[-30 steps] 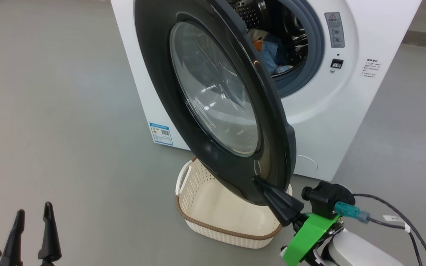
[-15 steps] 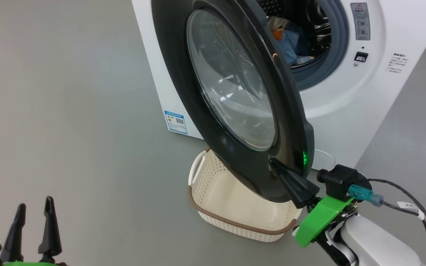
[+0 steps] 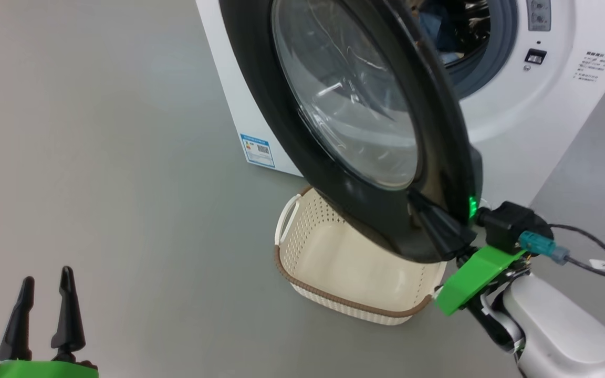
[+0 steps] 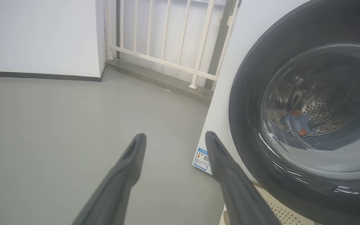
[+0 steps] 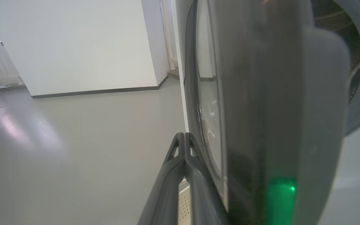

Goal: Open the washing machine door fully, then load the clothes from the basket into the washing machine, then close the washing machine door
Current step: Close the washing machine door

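Observation:
The washing machine stands ahead, and its door hangs part open over the basket. My right gripper is shut with nothing in it. Its fingertips rest against the door's black outer rim near the lower free edge. In the right wrist view the shut right gripper lies along the door. The clothes lie in the drum, and they also appear through the door glass as clothes. What shows of the basket's inside is bare. My left gripper hangs open at the lower left, far from the door.
Grey floor spreads to the left of the machine. A white railing on a raised kerb and a white wall stand behind it. A blue label marks the machine's lower corner. Cables trail from my right wrist.
The door has swung closer to the machine's opening, with my shut right gripper moving along on its rim. The head view has shifted as well. My left gripper stays open in place.

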`<state>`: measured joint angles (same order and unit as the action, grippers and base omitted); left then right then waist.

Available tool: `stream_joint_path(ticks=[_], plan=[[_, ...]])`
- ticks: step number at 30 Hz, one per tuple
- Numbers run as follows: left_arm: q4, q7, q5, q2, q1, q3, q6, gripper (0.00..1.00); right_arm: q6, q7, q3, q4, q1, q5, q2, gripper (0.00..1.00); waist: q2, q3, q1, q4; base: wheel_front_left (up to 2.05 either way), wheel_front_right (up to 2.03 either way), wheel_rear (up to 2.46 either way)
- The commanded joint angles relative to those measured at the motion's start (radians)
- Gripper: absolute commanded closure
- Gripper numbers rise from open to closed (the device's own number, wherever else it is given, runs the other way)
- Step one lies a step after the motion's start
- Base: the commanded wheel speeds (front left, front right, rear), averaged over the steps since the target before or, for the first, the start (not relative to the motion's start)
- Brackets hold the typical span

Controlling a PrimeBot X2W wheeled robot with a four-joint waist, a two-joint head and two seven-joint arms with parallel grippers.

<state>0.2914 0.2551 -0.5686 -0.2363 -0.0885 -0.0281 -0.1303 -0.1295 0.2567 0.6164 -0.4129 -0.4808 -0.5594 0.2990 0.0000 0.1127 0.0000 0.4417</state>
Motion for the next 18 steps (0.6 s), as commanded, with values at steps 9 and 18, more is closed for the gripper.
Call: stream_joint_path(ticks=[9,18], plan=[[-0.019,0.007,-0.029,-0.053,-0.067,-0.026,0.000,0.00,-0.001,0.005,-0.097,-0.009,-0.078,0.053,0.030,1.00,0.0000,0.102,0.0000,-0.018,0.00,0.00,0.00],[-0.034,0.007,-0.054,-0.061,-0.116,-0.013,0.000,0.00,-0.001,0.005,-0.139,-0.040,-0.185,0.076,0.055,1.00,0.0000,0.196,0.0000,-0.029,0.00,0.00,0.00]])
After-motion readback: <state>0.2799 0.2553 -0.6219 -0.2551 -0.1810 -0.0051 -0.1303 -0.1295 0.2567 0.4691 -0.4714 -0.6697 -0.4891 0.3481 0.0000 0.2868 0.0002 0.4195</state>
